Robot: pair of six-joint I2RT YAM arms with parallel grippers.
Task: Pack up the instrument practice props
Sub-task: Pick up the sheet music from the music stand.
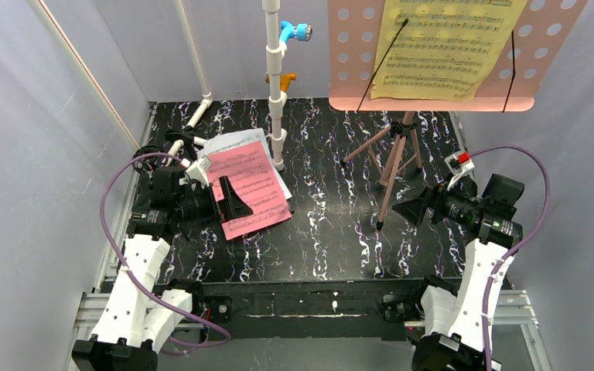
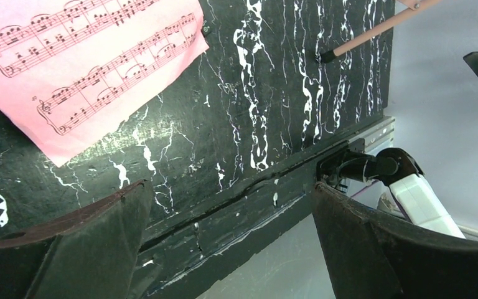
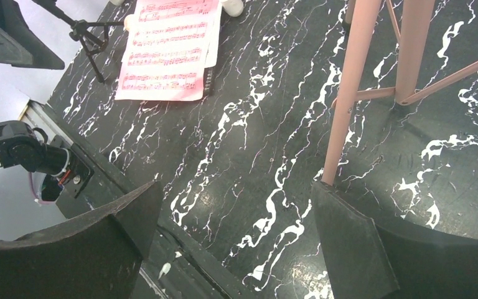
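The pink tripod music stand (image 1: 397, 158) stands at the back right of the table. Its hole-punched desk (image 1: 553, 46) carries a yellow sheet-music page (image 1: 441, 46). A pink page (image 1: 254, 185) lies flat at the left on top of a white page (image 1: 228, 143). My left gripper (image 1: 232, 199) hovers open at the pink page's left edge, with nothing between its fingers (image 2: 87, 243). The pink page (image 2: 81, 62) shows above them. My right gripper (image 1: 411, 209) is open and empty just right of the stand's front leg (image 3: 348, 93), which stands by its right finger (image 3: 348, 243).
A white pipe frame (image 1: 276, 85) with blue and orange fittings rises at the back centre, and another white pipe (image 1: 193, 62) slants at the back left. A small black clip (image 3: 209, 80) lies by the pink page's edge. White walls close in both sides.
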